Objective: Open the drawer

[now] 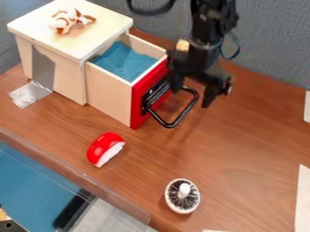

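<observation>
Gripper (192, 96), jaws parted, stood at two o'clock; drawer (109, 96), eleven o'clock, was extended: opening apparently complete, withdrawal remained.

"Can you read any word, number or sign here?"
"No, none."
"Not even on the black plate (150, 98) on the red drawer front (138, 112)?"
"There are pale marks on it, but they're too small to tell whether they're lettering."

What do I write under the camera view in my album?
A black gripper by the open drawer, a brown-and-white toy on the cabinet.
</observation>
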Robot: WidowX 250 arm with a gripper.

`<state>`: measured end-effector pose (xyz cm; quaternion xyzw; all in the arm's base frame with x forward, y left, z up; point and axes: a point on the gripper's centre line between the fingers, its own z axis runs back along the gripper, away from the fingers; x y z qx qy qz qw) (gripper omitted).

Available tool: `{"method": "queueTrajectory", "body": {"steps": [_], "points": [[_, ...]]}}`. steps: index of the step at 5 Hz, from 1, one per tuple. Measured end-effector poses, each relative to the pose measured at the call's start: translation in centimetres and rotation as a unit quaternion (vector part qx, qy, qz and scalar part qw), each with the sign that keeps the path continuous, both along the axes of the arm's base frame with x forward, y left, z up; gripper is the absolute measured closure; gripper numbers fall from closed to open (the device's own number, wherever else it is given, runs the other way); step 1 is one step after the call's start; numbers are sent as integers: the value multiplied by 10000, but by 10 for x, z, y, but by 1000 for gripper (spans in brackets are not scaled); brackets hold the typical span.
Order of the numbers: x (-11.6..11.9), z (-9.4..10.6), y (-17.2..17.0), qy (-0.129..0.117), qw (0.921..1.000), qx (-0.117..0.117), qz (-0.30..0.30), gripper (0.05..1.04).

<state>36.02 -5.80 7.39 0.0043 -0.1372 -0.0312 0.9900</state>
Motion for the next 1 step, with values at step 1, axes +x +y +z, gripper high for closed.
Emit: {"method": "queueTrajectory", "body": {"steps": [1], "points": [[-9, 37, -6, -321, 9991, -249, -142, 79]]}}
